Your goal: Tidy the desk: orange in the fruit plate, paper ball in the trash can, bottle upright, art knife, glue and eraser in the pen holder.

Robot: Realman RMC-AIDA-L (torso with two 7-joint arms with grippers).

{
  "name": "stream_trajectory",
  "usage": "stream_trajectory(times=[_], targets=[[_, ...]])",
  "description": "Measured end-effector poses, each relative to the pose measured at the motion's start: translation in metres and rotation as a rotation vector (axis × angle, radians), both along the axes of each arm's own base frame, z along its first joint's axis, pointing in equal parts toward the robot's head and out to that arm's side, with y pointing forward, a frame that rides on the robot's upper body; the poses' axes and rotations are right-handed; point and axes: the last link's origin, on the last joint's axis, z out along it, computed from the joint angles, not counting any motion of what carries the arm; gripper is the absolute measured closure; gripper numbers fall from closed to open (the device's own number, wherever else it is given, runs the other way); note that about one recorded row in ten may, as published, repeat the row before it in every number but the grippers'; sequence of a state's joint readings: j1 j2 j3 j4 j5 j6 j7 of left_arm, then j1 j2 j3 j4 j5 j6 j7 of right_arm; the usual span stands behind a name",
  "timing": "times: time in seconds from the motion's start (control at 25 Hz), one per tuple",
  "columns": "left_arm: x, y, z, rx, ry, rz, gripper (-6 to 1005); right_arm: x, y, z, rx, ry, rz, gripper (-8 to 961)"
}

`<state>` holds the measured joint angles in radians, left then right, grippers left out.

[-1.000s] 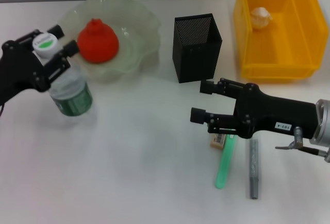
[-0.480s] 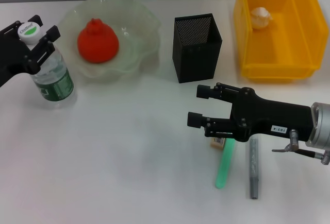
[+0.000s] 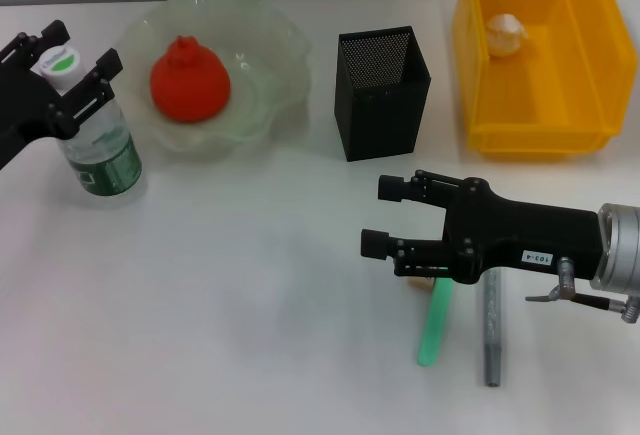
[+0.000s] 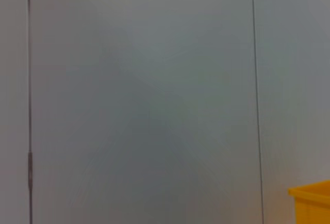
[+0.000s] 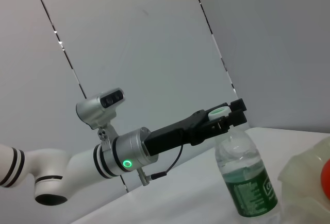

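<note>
— Which way is your bottle pointing?

— It is standing upright left of the plate, long axis vertical, cap up. Your left gripper is straddling the neck, jaws spread wide.

— And your right gripper?

— It is hovering in front of the holder, jaws wide, gripping nothing.
</note>
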<state>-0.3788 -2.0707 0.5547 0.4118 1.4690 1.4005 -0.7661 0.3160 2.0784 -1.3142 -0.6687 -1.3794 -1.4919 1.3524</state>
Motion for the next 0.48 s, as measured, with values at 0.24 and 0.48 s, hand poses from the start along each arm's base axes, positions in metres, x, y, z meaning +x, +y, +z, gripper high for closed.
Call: stream_trajectory(times=[0.24, 0.48], targets=[[-0.005, -0.013, 0.028, 0.093, -0.037, -0.026, 239, 0.003, 0.001, 0.005, 0.020, 0.010, -0.017, 132], [-0.022, -0.055, 0.057, 0.164, -0.076, -0.023, 213, 0.001, 0.005, 0.033, 0.081, 0.079, -0.003, 134]])
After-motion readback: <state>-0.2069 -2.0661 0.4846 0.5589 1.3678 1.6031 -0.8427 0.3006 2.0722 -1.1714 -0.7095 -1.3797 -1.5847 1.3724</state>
